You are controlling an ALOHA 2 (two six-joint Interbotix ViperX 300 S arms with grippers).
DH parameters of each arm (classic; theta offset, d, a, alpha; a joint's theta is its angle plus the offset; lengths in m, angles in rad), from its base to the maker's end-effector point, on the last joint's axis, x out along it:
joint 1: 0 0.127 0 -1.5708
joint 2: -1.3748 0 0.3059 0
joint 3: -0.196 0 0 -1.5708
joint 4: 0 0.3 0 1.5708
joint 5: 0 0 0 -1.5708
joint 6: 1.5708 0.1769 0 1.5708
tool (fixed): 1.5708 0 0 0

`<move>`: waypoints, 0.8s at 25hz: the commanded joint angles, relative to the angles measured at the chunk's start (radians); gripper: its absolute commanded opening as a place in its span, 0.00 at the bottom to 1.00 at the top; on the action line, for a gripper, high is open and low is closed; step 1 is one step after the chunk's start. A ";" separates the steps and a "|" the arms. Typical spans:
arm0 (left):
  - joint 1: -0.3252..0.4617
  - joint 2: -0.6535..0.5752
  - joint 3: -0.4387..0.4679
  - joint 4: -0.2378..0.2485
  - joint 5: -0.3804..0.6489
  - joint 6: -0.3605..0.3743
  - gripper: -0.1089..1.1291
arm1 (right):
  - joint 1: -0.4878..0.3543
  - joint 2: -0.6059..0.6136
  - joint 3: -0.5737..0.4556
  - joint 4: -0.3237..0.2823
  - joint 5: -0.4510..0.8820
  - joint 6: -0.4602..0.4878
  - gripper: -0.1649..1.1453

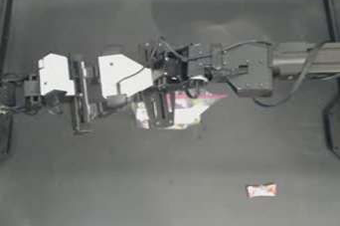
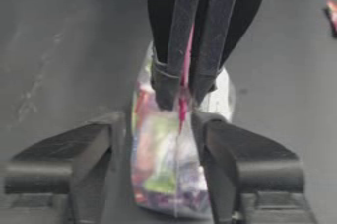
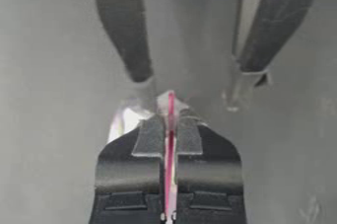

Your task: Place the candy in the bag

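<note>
We see the bag [image 1: 178,110] near the middle of the counter [image 1: 100,180], with both grippers meeting over it. The right gripper [image 3: 169,136] has its fingers clamped on the bag's pink seal strip [image 3: 170,104]. The left gripper [image 2: 172,139] straddles the bag, fingers apart on either side. The candy [image 1: 261,190] lies on the counter well apart from the bag, toward the right arm's side.
</note>
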 commanded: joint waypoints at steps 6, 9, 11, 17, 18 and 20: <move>0.000 -0.002 -0.020 0.003 -0.008 0.000 0.73 | 0.000 -0.048 -0.011 0.003 -0.012 0.000 0.17; 0.002 -0.002 -0.020 0.002 -0.009 0.000 0.73 | 0.000 -0.048 -0.011 0.003 -0.015 0.000 0.17; 0.002 -0.002 -0.020 0.002 -0.009 0.000 0.73 | 0.000 -0.048 -0.011 0.003 -0.015 0.000 0.17; 0.000 -0.003 -0.020 0.002 -0.011 0.000 0.73 | 0.002 -0.044 -0.011 0.002 -0.015 0.000 0.17; 0.002 -0.002 -0.020 0.003 -0.011 0.000 0.73 | 0.000 -0.043 -0.011 0.003 -0.015 0.000 0.17; 0.002 -0.003 -0.020 0.002 -0.011 -0.002 0.73 | 0.002 -0.041 -0.009 0.002 -0.018 0.000 0.17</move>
